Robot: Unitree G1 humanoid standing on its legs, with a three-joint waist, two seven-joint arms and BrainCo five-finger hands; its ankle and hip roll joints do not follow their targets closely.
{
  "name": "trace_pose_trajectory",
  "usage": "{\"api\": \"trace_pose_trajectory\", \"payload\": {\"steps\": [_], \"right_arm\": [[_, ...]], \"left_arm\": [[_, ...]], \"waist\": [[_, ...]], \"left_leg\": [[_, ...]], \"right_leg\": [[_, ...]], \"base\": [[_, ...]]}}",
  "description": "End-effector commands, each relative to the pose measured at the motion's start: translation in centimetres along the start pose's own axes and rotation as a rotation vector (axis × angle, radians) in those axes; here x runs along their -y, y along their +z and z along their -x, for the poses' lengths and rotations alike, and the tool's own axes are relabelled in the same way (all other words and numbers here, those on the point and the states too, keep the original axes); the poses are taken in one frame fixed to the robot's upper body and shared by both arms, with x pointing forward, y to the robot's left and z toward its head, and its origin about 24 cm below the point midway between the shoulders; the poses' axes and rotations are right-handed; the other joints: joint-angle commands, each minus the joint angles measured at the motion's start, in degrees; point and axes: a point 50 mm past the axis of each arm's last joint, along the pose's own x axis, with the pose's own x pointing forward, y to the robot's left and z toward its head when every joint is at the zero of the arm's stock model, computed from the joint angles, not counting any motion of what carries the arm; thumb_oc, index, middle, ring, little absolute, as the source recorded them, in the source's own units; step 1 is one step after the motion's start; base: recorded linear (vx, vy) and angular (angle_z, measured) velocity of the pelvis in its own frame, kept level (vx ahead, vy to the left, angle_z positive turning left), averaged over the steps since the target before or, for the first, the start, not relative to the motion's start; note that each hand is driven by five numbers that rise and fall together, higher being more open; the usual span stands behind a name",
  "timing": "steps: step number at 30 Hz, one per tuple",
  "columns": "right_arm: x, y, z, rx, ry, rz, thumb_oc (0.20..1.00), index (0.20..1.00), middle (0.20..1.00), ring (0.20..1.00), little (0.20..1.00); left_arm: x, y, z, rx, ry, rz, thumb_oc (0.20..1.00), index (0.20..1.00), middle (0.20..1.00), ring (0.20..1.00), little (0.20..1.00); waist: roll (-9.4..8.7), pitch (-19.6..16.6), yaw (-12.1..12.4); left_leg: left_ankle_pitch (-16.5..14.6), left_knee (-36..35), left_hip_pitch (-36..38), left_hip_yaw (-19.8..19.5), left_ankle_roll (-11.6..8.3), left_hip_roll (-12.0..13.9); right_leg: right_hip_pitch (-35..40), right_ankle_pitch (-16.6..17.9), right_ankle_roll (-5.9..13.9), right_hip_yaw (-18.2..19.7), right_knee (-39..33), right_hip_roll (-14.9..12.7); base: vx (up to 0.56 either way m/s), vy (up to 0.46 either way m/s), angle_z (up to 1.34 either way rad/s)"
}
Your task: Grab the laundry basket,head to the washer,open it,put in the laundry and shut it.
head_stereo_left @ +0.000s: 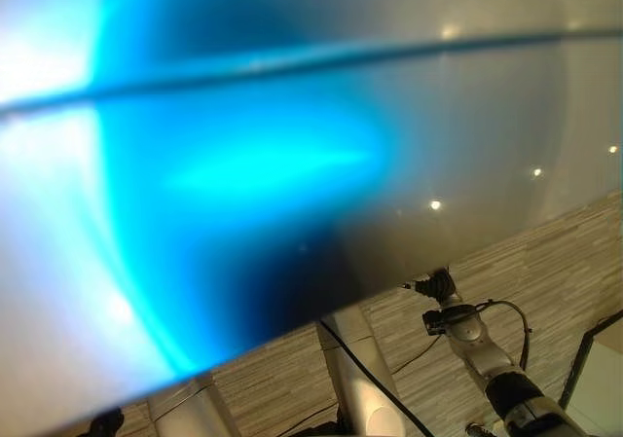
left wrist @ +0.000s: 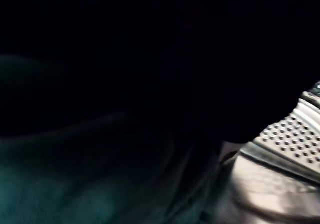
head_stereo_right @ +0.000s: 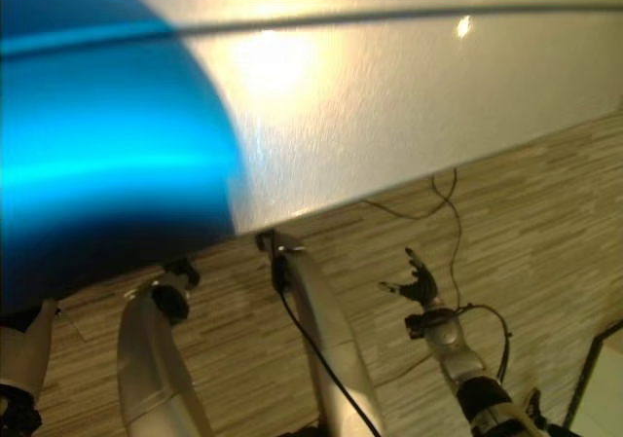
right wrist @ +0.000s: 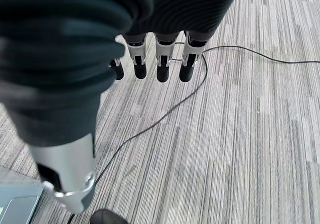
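Note:
The washer's pale, glossy body point(head_stereo_right: 409, 106) stands very close in front of me, with a dark seam across it and blue glare on its left part. In the left wrist view a perforated metal drum wall point(left wrist: 292, 139) shows beside dark greenish cloth point(left wrist: 95, 184). My left arm reaches in under the washer's edge at the lower left, and its hand is hidden there. My right hand point(head_stereo_right: 419, 283) hangs free at the right above the floor. In its own wrist view the fingers point(right wrist: 161, 64) hang straight and hold nothing.
Striped, wood-look flooring point(right wrist: 240, 149) stretches to the right of the washer. A thin cable point(head_stereo_right: 451, 208) lies on it near the washer's base. A dark-framed pale panel point(head_stereo_left: 599, 364) stands at the lower right.

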Motion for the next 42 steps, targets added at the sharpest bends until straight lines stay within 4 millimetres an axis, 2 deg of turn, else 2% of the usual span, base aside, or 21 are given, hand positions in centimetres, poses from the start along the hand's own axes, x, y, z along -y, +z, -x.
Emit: {"api": "trace_pose_trajectory", "payload": {"steps": [1, 2, 5, 6, 7, 11, 14, 15, 19, 21, 22, 25, 27, 29, 31, 34, 35, 38, 39, 40, 42], "right_arm": [[0.5, -3.8, 2.5, -0.125, 0.0, 0.009, 1.0, 1.0, 1.0, 1.0, 1.0], [0.5, -3.5, 2.4, -0.109, 0.003, 0.012, 1.0, 1.0, 1.0, 1.0, 1.0], [0.2, -2.9, 2.1, -0.084, 0.007, 0.009, 1.0, 1.0, 1.0, 1.0, 1.0], [0.2, -2.9, 2.1, -0.082, 0.008, 0.014, 1.0, 1.0, 1.0, 1.0, 1.0], [0.2, -2.7, 2.0, -0.075, 0.009, 0.022, 1.0, 1.0, 1.0, 1.0, 1.0], [0.3, -2.8, 1.9, -0.073, 0.015, 0.032, 1.0, 1.0, 1.0, 1.0, 1.0], [0.4, -3.1, 2.1, -0.079, 0.016, 0.036, 1.0, 1.0, 1.0, 1.0, 1.0], [0.2, -3.4, 2.4, -0.085, 0.022, 0.044, 1.0, 1.0, 1.0, 1.0, 1.0], [-0.3, -4.3, 2.8, -0.119, 0.031, 0.035, 1.0, 1.0, 1.0, 1.0, 1.0], [-0.6, -4.7, 3.0, -0.138, 0.038, 0.04, 1.0, 1.0, 1.0, 1.0, 1.0], [-0.6, -4.7, 3.0, -0.138, 0.039, 0.041, 1.0, 1.0, 1.0, 1.0, 1.0], [-0.7, -5.6, 3.0, -0.187, 0.036, 0.052, 1.0, 1.0, 1.0, 1.0, 1.0], [-0.6, -6.1, 3.4, -0.208, 0.041, 0.052, 1.0, 1.0, 1.0, 1.0, 1.0], [-0.6, -7.6, 4.2, -0.282, 0.047, 0.054, 1.0, 1.0, 1.0, 1.0, 1.0], [-0.4, -8.6, 4.8, -0.327, 0.043, 0.051, 1.0, 1.0, 1.0, 1.0, 1.0], [-0.2, -10.2, 5.9, -0.412, 0.057, 0.066, 1.0, 1.0, 1.0, 1.0, 1.0], [0.0, -11.1, 6.6, -0.462, 0.063, 0.076, 1.0, 1.0, 1.0, 1.0, 1.0], [0.6, -13.0, 8.1, -0.559, 0.082, 0.099, 1.0, 1.0, 1.0, 1.0, 1.0], [1.0, -13.6, 8.8, -0.594, 0.077, 0.1, 1.0, 1.0, 1.0, 1.0, 1.0], [1.5, -15.1, 10.5, -0.685, 0.06, 0.098, 1.0, 1.0, 1.0, 1.0, 1.0], [1.9, -16.1, 11.9, -0.755, 0.044, 0.09, 1.0, 1.0, 1.0, 1.0, 1.0]], "left_arm": [[1.5, 1.6, 0.3, 0.119, -0.079, 0.012, 0.504, 0.504, 0.504, 0.504, 0.504], [0.6, 1.1, 0.3, 0.109, -0.061, -0.044, 1.0, 1.0, 1.0, 1.0, 1.0], [-3.0, -0.7, 0.3, 0.023, 0.06, -0.197, 1.0, 1.0, 1.0, 1.0, 1.0], [-3.4, -0.9, 0.2, 0.01, 0.067, -0.218, 1.0, 1.0, 1.0, 1.0, 1.0], [-5.6, -1.8, 0.5, -0.051, 0.12, -0.306, 1.0, 1.0, 1.0, 1.0, 1.0], [-10.5, -3.3, 1.5, -0.196, 0.158, -0.61, 1.0, 1.0, 1.0, 1.0, 1.0], [-11.2, -4.2, 2.3, -0.219, 0.137, -0.672, 1.0, 1.0, 1.0, 1.0, 1.0], [-13.6, -5.8, 4.2, -0.294, 0.139, -0.75, 1.0, 1.0, 1.0, 1.0, 1.0], [-16.4, -8.1, 7.6, -0.378, 0.142, -0.803, 1.0, 1.0, 1.0, 1.0, 1.0], [-18.6, -8.6, 9.3, -0.428, 0.171, -0.839, 1.0, 1.0, 1.0, 1.0, 1.0], [-18.6, -8.6, 9.3, -0.428, 0.171, -0.84, 1.0, 1.0, 1.0, 1.0, 1.0], [-23.0, -10.1, 14.4, -0.588, 0.181, -0.957, 1.0, 1.0, 1.0, 1.0, 1.0], [-24.7, -10.3, 16.7, -0.652, 0.175, -1.024, 1.0, 1.0, 1.0, 1.0, 1.0], [-27.1, -10.9, 20.5, -0.783, 0.14, -1.167, 1.0, 1.0, 1.0, 1.0, 1.0], [-28.7, -10.9, 23.5, -0.862, 0.174, -1.138, 1.0, 1.0, 1.0, 1.0, 1.0], [-31.6, -9.8, 28.7, -1.01, 0.218, -1.164, 1.0, 1.0, 1.0, 1.0, 1.0], [-32.4, -9.3, 30.3, -1.052, 0.241, -1.161, 1.0, 1.0, 1.0, 1.0, 1.0], [-34.0, -7.8, 33.3, -1.142, 0.232, -1.201, 1.0, 1.0, 1.0, 1.0, 1.0], [-34.3, -7.1, 33.7, -1.155, 0.214, -1.211, 1.0, 1.0, 1.0, 1.0, 1.0], [-34.9, -6.1, 35.2, -1.2, 0.201, -1.239, 1.0, 1.0, 1.0, 1.0, 1.0], [-35.2, -5.3, 35.8, -1.216, 0.175, -1.264, 1.0, 1.0, 1.0, 1.0, 1.0]], "waist": [[3.91, -10.0, -0.3], [4.2, -9.8, 0.1], [4.96, -9.6, 0.7], [5.06, -9.5, 0.8], [5.16, -9.6, 1.0], [5.88, -9.8, 1.2], [5.92, -9.7, 1.3], [5.83, -9.3, 1.8], [5.27, -7.5, 2.8], [4.94, -6.6, 3.5], [4.84, -6.4, 3.5], [5.23, -4.2, 5.2], [5.43, -3.6, 5.9], [5.85, -3.1, 6.8], [6.4, -2.8, 7.7], [6.95, -3.7, 9.6], [6.45, -3.8, 10.6], [5.98, -5.0, 13.3], [6.4, -6.1, 13.5], [8.3, -8.7, 13.8], [9.34, -11.4, 14.3]], "left_leg": [[-4.1, 3.5, 1.2, -3.2, 0.68, 0.0], [-4.1, 3.5, 1.2, -3.2, 0.76, -0.2], [-3.7, 3.3, 1.4, -3.0, 0.87, -0.7], [-3.6, 3.1, 1.5, -2.9, 0.89, -0.8], [-3.5, 2.9, 1.6, -2.8, 0.94, -0.9], [-2.2, 0.3, 2.9, -2.1, 1.08, -1.4], [-1.3, -1.8, 4.3, -1.9, 1.14, -2.0], [0.0, -4.8, 6.5, -1.3, 1.02, -2.5], [2.7, -11.5, 11.8, -0.8, 1.11, -3.6], [4.4, -15.5, 15.5, -0.3, 1.06, -4.8], [4.5, -15.9, 16.0, -0.3, 1.06, -4.9], [8.8, -25.5, 25.2, 0.5, 0.53, -8.1], [10.4, -29.1, 29.5, 0.4, 0.35, -9.4], [12.5, -34.0, 36.1, 0.7, -0.13, -10.6], [13.2, -36.1, 40.3, 0.4, 0.09, -11.2], [13.7, -38.3, 46.9, -0.3, 0.29, -11.6], [14.9, -38.1, 47.9, -1.5, 0.77, -11.9], [15.1, -37.9, 51.4, -10.2, -0.38, -12.8], [15.9, -39.5, 52.8, -11.2, -1.01, -12.2], [17.8, -44.8, 56.4, -9.8, -1.2, -11.4], [19.4, -48.5, 59.0, -11.2, -1.27, -11.9]], "right_leg": [[5.3, -1.1, 7.88, -0.9, 1.5, -4.4], [5.3, -1.1, 7.76, -0.8, 1.5, -4.5], [5.2, -1.4, 7.58, -0.8, 1.8, -5.1], [5.3, -1.4, 7.51, -0.8, 1.8, -5.1], [5.4, -1.4, 7.4, -0.8, 1.6, -5.3], [6.3, -0.5, 7.42, -0.6, -0.3, -5.7], [7.4, 0.5, 7.64, -0.4, -1.8, -5.8], [9.5, 1.5, 7.77, -0.4, -4.4, -5.9], [14.2, 3.9, 8.18, 0.1, -9.6, -6.2], [17.7, 5.1, 8.27, 0.1, -13.0, -6.4], [18.1, 5.3, 8.28, 0.1, -13.3, -6.4], [25.7, 7.5, 8.55, 0.0, -19.1, -6.9], [29.4, 7.9, 8.74, -0.2, -20.9, -6.9], [35.1, 8.5, 8.89, -0.5, -23.6, -6.8], [38.6, 8.3, 8.66, -0.4, -24.5, -6.6], [45.3, 8.6, 8.69, 0.1, -26.9, -6.0], [46.8, 9.6, 7.86, 0.4, -27.8, -5.6], [53.0, 8.7, 7.53, 1.4, -29.4, -5.3], [54.4, 8.1, 7.68, 0.3, -29.7, -5.7], [57.0, 7.2, 7.87, -1.9, -30.5, -5.7], [59.3, 7.0, 8.22, -3.9, -31.7, -6.4]], "base": [[0.0, 0.0, 0.0], [0.01, 0.025, -0.04], [0.0, 0.034, -0.04], [-0.01, 0.042, 0.0], [-0.02, 0.037, 0.02], [-0.03, 0.035, 0.04], [-0.05, 0.021, 0.05], [-0.09, 0.026, 0.02], [-0.09, 0.016, 0.0], [-0.06, -0.018, 0.08], [-0.07, -0.022, 0.07], [-0.06, -0.011, 0.12], [-0.01, -0.009, 0.12], [0.02, 0.003, 0.06], [0.05, 0.023, 0.03], [0.05, 0.034, -0.04], [0.0, 0.004, -0.18], [0.04, -0.011, -0.43], [0.09, 0.031, 0.07], [0.13, 0.052, 0.5], [0.12, 0.072, 0.85]]}}
